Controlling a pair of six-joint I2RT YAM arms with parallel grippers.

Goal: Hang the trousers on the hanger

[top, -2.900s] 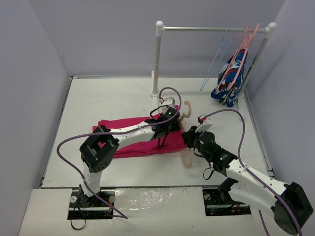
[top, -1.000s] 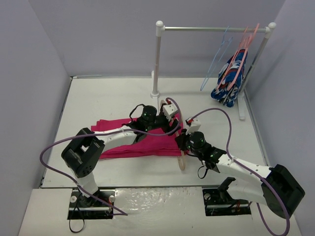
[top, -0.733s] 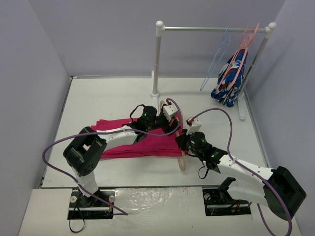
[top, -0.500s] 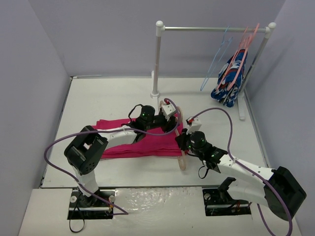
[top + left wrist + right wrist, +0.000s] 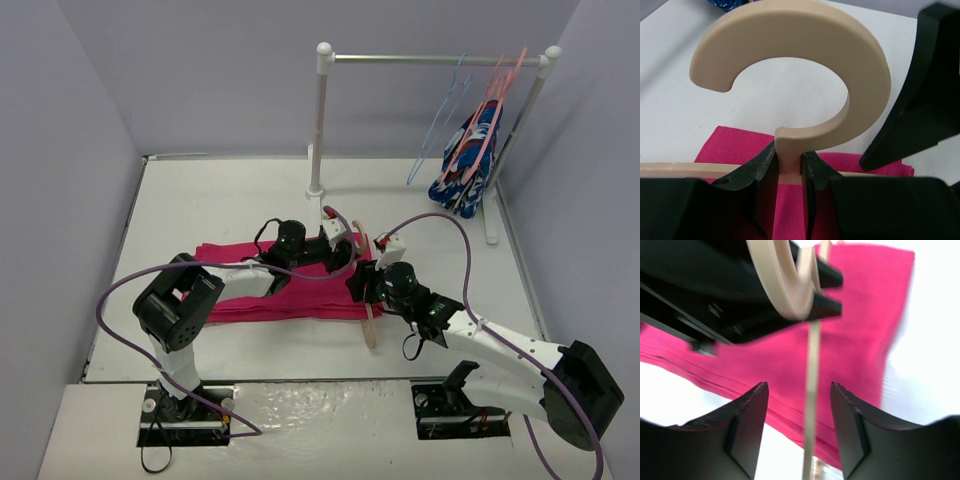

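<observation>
The left end effector (image 5: pixel 789 166) was clamped on the hanger (image 5: pixel 805 35) just below its hook, likely to steady it. The right end effector (image 5: pixel 799 410) stood with jaws apart astride the bar, the trousers (image 5: pixel 855 335) spread beneath both.

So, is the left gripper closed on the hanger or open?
Shut: the left gripper pinches the hanger at its neck, just below the hook.

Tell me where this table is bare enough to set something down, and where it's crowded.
Bare: the back-left table, between trousers and rack post; also the patch right of the hanger, toward the hanging blue garment. Crowded: the centre, where left gripper and right gripper meet at the hanger.
</observation>
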